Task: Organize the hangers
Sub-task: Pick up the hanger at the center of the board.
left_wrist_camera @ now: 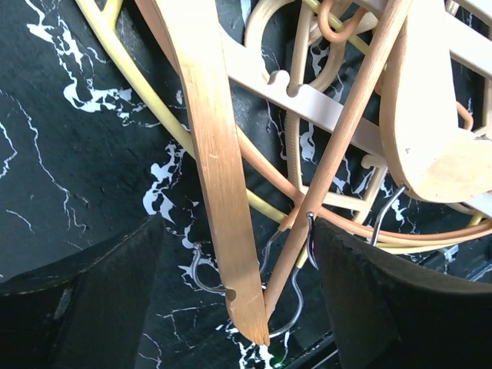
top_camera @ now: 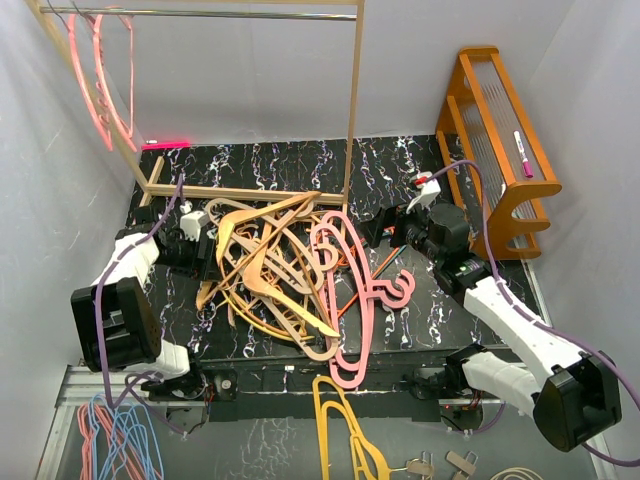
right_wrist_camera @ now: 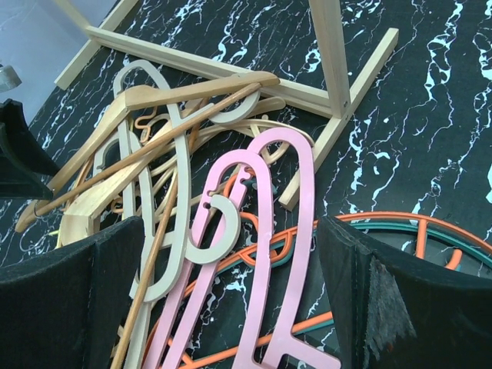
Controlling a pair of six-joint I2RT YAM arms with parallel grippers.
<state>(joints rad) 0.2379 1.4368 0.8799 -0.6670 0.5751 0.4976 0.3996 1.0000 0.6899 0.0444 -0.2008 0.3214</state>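
Black marbled mat (top_camera: 300, 165), white walls (top_camera: 250, 80), hangers (top_camera: 280, 270) heaped.

Tangled heap of tan, pink, orange hangers (top_camera: 275, 275) on black mat (top_camera: 400, 170)

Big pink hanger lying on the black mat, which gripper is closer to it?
Right. The right gripper is just beside the pink hanger, at its upper end; the left gripper is across the wooden hanger pile, at its left edge.

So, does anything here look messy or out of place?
Yes: most hangers lie in a tangled heap on the black mat, while only two pink ones hang on the rail.
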